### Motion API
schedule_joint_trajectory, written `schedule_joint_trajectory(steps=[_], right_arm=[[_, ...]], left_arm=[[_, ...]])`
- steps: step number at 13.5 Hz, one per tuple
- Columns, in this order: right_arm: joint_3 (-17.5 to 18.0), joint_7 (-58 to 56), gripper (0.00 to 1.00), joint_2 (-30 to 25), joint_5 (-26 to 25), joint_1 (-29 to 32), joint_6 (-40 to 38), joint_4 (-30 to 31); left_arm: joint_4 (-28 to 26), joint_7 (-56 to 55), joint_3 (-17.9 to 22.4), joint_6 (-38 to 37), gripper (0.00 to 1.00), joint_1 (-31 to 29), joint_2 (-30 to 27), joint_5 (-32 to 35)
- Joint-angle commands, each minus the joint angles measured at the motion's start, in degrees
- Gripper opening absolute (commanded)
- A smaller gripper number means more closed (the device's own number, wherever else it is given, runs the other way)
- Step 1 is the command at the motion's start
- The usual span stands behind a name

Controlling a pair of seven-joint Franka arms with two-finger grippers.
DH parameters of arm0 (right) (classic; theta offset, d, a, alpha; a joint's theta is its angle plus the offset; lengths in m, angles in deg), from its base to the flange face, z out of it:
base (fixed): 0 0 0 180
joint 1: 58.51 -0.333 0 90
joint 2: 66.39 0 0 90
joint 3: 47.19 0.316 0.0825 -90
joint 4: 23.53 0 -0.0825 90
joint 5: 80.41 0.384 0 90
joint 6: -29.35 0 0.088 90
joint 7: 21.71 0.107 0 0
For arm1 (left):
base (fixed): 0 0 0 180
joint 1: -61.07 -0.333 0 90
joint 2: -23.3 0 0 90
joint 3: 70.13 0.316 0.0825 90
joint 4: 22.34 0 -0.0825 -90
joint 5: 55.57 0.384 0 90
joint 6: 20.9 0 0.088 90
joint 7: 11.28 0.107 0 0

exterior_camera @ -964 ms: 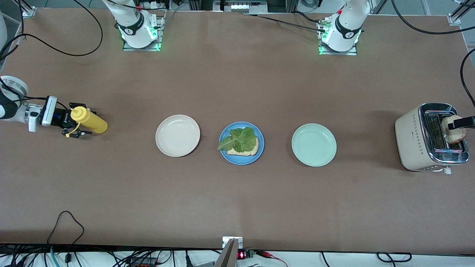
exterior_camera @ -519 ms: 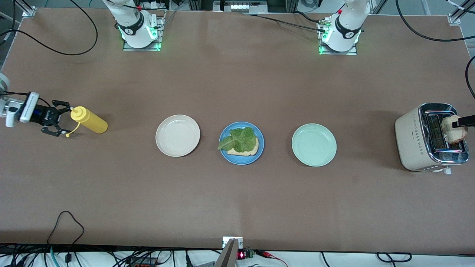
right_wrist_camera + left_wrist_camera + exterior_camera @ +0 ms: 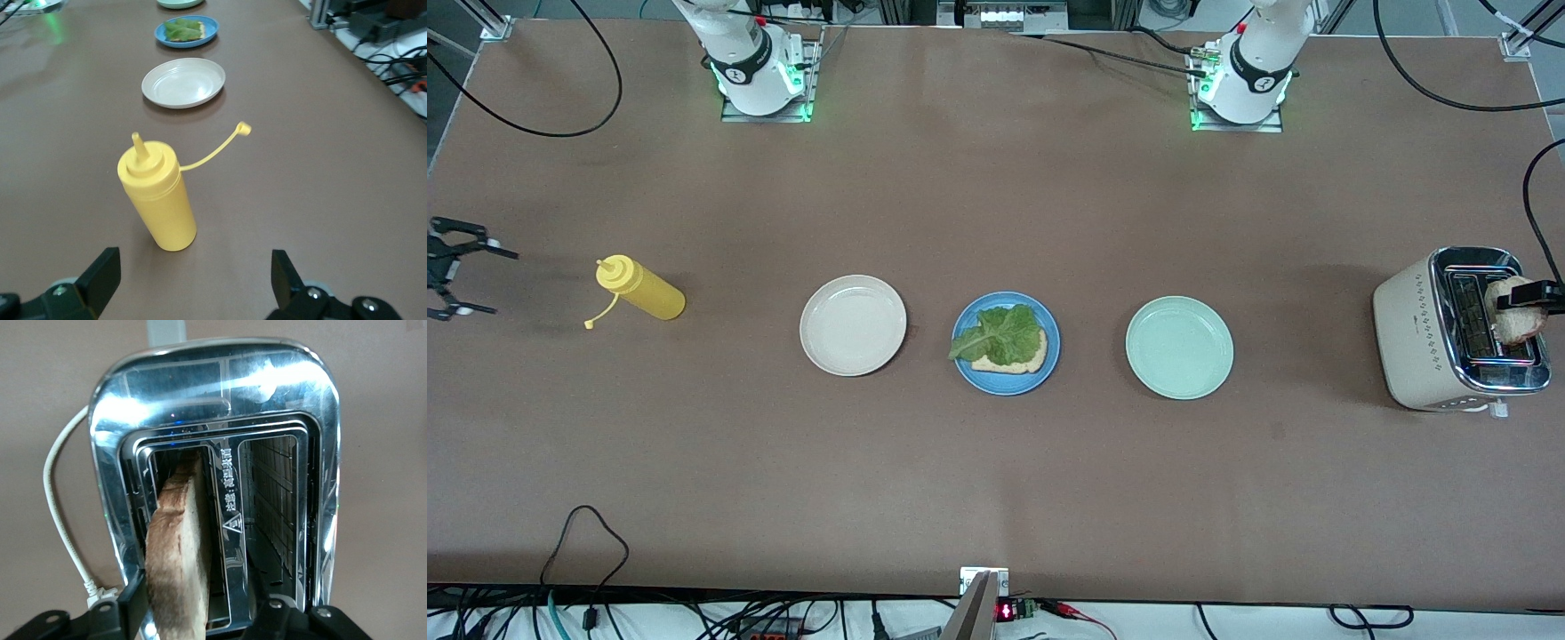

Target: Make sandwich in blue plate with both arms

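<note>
Right gripper (image 3: 452,268), fingers spread wide, now withdrawn from the yellow squeeze bottle (image 3: 643,290) to the table edge at the right arm's end, bottle left standing alone, left gripper (image 3: 1532,300) narrowing around the toast slice (image 3: 1512,324) in the toaster (image 3: 1423,338).

Two white arms (image 3: 751,53) are wearing black joint bands (green lights glowing at their bases), trailing black cables (image 3: 1449,71).
</note>
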Motion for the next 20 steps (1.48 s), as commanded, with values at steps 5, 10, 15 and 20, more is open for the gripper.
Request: schedule_joint_trajectory(steps=[5, 10, 15, 20], right_arm=[[-0.29, 44.52, 1.0, -21.41, -14.35, -15.78, -2.12, -1.34], [-0.47, 90.74, 1.0, -27.23, -27.98, -37.23, -2.04, -1.25], [-1.7, 113.94, 1.0, -26.71, -32.75, -44.73, -2.56, 0.85], [-3.19, 113.77, 1.0, -24.87, -32.66, -44.65, -2.12, 1.21]], left_arm=[[1.46, 1.8, -0.02, -0.7, 0.05, -0.89, 1.07, -0.01], [3.82, 5.76, -0.37, -7.08, 0.01, -1.24, -3.04, -0.27], [21.14, -7.74, -7.11, -30.47, 0.01, 3.15, -5.51, -4.38], [10.64, -32.89, -21.43, -23.16, 0.01, 3.68, -7.45, -19.5]])
